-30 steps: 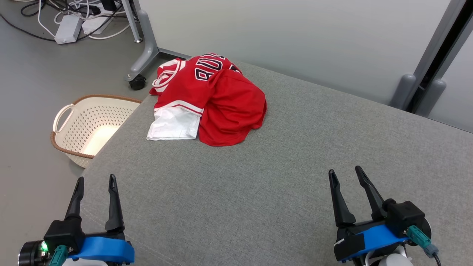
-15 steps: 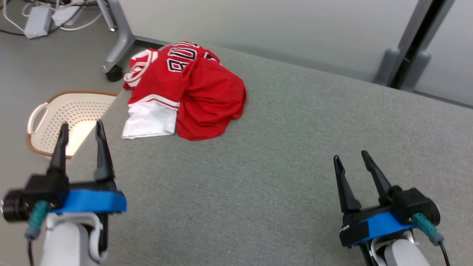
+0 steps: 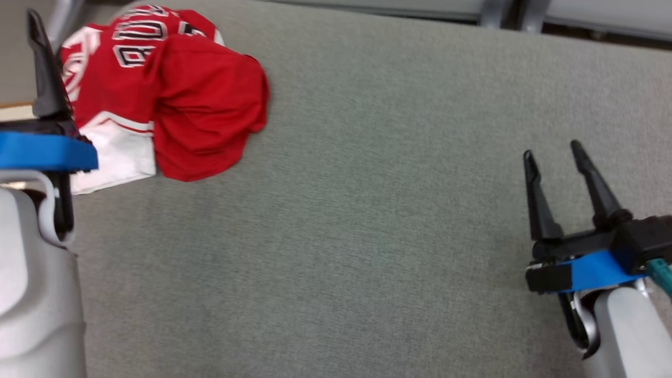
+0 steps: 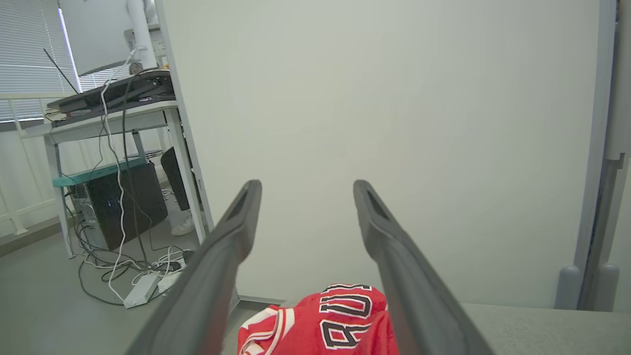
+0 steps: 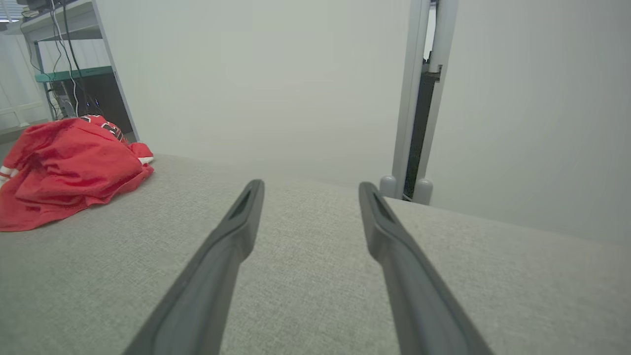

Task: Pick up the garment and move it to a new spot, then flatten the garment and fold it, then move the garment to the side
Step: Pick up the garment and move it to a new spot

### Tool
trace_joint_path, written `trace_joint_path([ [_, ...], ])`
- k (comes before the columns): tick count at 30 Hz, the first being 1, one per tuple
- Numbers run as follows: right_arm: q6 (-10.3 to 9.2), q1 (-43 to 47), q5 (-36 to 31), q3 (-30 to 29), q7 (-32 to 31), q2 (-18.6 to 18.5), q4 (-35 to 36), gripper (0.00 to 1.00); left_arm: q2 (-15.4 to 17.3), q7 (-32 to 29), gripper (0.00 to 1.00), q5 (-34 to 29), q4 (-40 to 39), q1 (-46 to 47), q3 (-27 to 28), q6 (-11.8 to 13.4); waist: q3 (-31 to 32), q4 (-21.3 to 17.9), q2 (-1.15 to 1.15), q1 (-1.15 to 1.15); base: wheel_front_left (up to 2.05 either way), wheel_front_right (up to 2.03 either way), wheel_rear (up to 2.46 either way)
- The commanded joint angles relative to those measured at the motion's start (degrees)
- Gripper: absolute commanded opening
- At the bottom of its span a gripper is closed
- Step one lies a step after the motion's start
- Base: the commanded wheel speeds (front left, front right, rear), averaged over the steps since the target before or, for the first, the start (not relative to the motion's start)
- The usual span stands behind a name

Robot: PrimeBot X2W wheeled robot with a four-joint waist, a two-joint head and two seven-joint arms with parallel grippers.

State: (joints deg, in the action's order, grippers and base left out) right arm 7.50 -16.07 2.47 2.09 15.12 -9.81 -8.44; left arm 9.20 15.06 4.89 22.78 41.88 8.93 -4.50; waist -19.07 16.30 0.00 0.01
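— While the left gripper [image 4: 306,186] and right gripper [image 3: 551,149] hang over the grey surface [image 3: 367,220], where's the garment [image 3: 173,94] — need it for the caption.

— Far left corner of the surface, crumpled in a heap beside the left edge. Red jersey w/ white trim, black-and-white lettering on the far part, a white panel poking out on the near side. Red folds bulge toward the surface's middle.

— Grippers' state, pls?

— Both spread wide, nothing between the fingers. Left one is up at that far left corner: head view has one dark finger [image 3: 46,79] crossing in front of the jersey's left side, blue band [image 3: 42,152] below it. Its wrist cam looks out over the heap — lettering shows low between the two fingers, which point at the wall. Contact w/ the cloth? Can't tell from the head view; the wrist view shows the tips clear of it. Right one sits over the surface's right side, well apart from the garment, fingers aimed at the far edge, grey fabric under them.

— Bkgd?

— Pale wall panel [image 4: 394,123] behind the far edge, grey post [image 5: 410,98] near the far right corner. Past the far left corner: a desk [image 4: 113,111] w/ cables [image 4: 157,266] trailing down to the floor [image 4: 44,305].
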Motion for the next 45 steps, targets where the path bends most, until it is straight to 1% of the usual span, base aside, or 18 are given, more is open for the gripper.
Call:
trace_joint_path([
  [1,-0.02,-1.6,-0.4,-0.8,0.1,-0.8,1.5,1.0,1.1,0.2,1.0,0.0,2.8,2.6,0.4,-0.3,-4.8,-3.9,0.0,-0.01,0.0,0.0,0.0],
  [3,-0.02,-2.1,-0.6,-1.5,0.1,-1.4,2.8,1.0,2.1,0.2,1.0,-0.2,6.2,4.8,0.3,-0.7,-6.3,-4.7,0.0,-0.01,0.0,0.0,0.0],
  [9,-0.02,-2.9,-1.2,-2.9,0.1,-2.5,6.1,1.0,3.9,0.2,1.0,-0.7,18.3,9.0,-1.2,-1.5,-9.8,-5.8,0.0,-0.01,0.0,0.0,0.0],
  [15,-0.02,-2.4,-1.6,-3.4,0.1,-3.3,7.6,1.0,4.1,0.2,1.0,0.3,28.4,10.7,-1.4,-1.8,-11.6,-6.0,0.0,-0.01,0.0,0.0,0.0],
  [16,-0.02,-2.4,-1.6,-3.4,0.1,-3.3,7.6,1.0,4.1,0.2,1.0,0.3,28.4,10.7,-1.4,-1.8,-11.6,-6.0,0.0,-0.01,0.0,0.0,0.0],
  [21,-0.02,-2.5,-1.6,-3.5,0.1,-3.8,8.2,1.0,4.0,0.2,1.0,0.7,34.0,11.6,-1.6,-2.1,-12.4,-6.1,0.0,-0.01,0.0,0.0,0.0],
  [23,-0.02,-2.5,-1.6,-3.6,0.1,-3.9,8.2,1.0,4.0,0.2,0.0,0.7,35.0,12.1,-1.9,-2.0,-12.5,-6.1,0.0,-0.01,0.0,0.0,0.0],
  [27,-0.02,-2.4,-1.7,-3.4,0.1,-3.7,7.6,1.0,4.4,0.2,0.0,0.2,33.6,12.4,-2.4,-2.1,-12.0,-6.1,0.0,-0.01,0.0,0.0,0.0],
  [32,-0.02,-2.6,-1.1,-2.9,0.1,-2.4,6.8,1.0,4.9,0.2,0.0,0.2,28.4,11.2,-1.8,-1.8,-9.4,-6.8,0.0,-0.01,0.0,0.0,0.0],
  [34,-0.02,-2.3,-0.9,-2.6,0.1,-1.7,6.4,1.0,5.3,0.2,0.0,0.1,25.6,10.8,-1.5,-1.9,-8.0,-7.3,0.0,-0.01,0.0,0.0,0.0],
  [40,-0.02,-1.6,-0.2,-2.4,0.1,0.9,5.3,1.0,6.0,0.2,0.0,-1.9,15.8,12.1,-3.3,-2.0,-3.8,-9.5,0.0,-0.01,0.0,0.0,0.0],
  [45,-0.02,-1.0,0.4,-2.2,0.1,3.3,4.3,1.0,5.7,0.2,0.0,-2.6,7.7,13.6,-5.7,-2.5,-0.5,-12.6,0.0,-0.01,0.0,0.0,0.0],
])
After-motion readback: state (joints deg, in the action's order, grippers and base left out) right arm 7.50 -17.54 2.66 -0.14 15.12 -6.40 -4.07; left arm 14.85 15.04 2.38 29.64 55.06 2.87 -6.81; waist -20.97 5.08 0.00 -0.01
